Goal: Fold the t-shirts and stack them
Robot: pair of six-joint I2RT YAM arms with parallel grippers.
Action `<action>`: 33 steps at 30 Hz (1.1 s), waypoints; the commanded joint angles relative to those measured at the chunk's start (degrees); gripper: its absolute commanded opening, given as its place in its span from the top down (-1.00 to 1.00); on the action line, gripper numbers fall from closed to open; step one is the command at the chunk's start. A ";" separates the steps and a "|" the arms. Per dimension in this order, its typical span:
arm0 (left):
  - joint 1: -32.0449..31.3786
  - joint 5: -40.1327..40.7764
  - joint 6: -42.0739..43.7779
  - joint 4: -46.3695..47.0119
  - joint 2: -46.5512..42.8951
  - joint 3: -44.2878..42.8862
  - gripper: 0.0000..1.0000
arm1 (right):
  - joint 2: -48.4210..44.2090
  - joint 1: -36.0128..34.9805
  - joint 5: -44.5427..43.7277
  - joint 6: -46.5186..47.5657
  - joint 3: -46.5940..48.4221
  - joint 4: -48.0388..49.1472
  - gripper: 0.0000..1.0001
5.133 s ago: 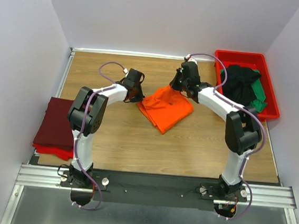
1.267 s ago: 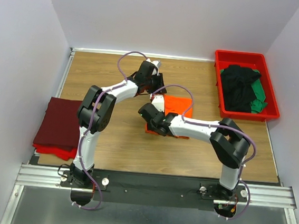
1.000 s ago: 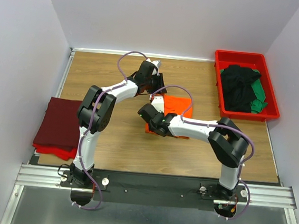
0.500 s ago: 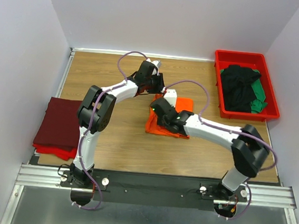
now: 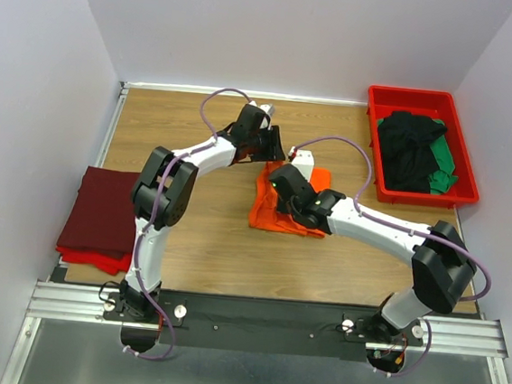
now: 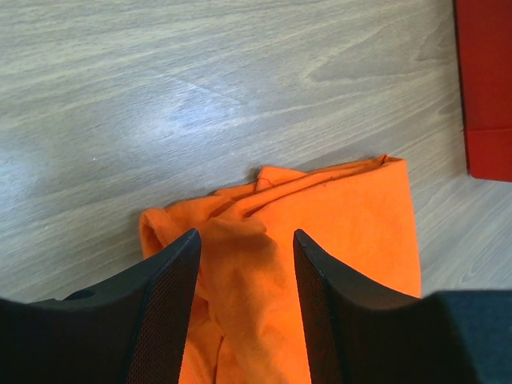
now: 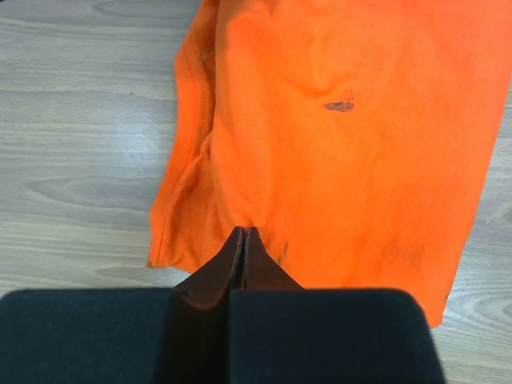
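The orange t-shirt (image 5: 267, 213) lies folded into a rough rectangle mid-table. My left gripper (image 5: 276, 150) hovers at its far edge. In the left wrist view it (image 6: 246, 234) is open, its fingers astride a raised fold of the orange cloth (image 6: 344, 208) without pinching it. My right gripper (image 5: 279, 187) is low over the shirt's middle. The right wrist view shows it (image 7: 244, 232) shut, tips together against the orange fabric (image 7: 344, 144), and no cloth shows between the jaws. Maroon and red t-shirts (image 5: 100, 213) lie stacked at the table's left edge. Black (image 5: 409, 152) and green (image 5: 442, 160) t-shirts sit in the tray.
The red plastic tray (image 5: 429, 95) stands at the far right corner; its corner shows in the left wrist view (image 6: 484, 80). Grey walls close in the table on three sides. The right forearm stretches across the table's right half.
The orange shirt has gone from a loose diagonal spread to a tighter fold. The right gripper shut and slid from the shirt's near-left corner toward its middle. The left jaws widened.
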State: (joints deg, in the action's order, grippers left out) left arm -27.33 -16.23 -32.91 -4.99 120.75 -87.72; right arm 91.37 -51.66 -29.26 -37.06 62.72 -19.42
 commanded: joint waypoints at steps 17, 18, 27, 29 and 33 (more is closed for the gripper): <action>-1.93 3.75 -4.18 -2.30 -4.47 4.67 -0.22 | 0.39 0.24 1.04 -0.12 -0.05 -0.27 0.99; -2.20 3.49 -4.36 -1.95 -4.21 4.58 -0.22 | 0.38 0.33 0.96 -0.12 -0.14 -0.27 0.99; -2.81 3.04 -4.71 -1.95 -3.15 3.61 -0.09 | -0.05 0.33 1.04 -0.03 0.30 -0.35 0.99; -2.81 3.05 -4.54 -1.95 -3.24 3.61 0.10 | -0.06 0.24 1.22 0.06 0.47 -0.18 0.99; -2.81 2.61 -4.10 -2.04 -3.50 2.91 0.59 | -0.32 0.24 1.66 -0.03 0.56 -0.18 0.99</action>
State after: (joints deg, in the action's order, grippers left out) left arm -30.00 -12.69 -37.41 -7.33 117.12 -83.72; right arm 91.39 -51.64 -28.47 -37.06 62.72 -19.44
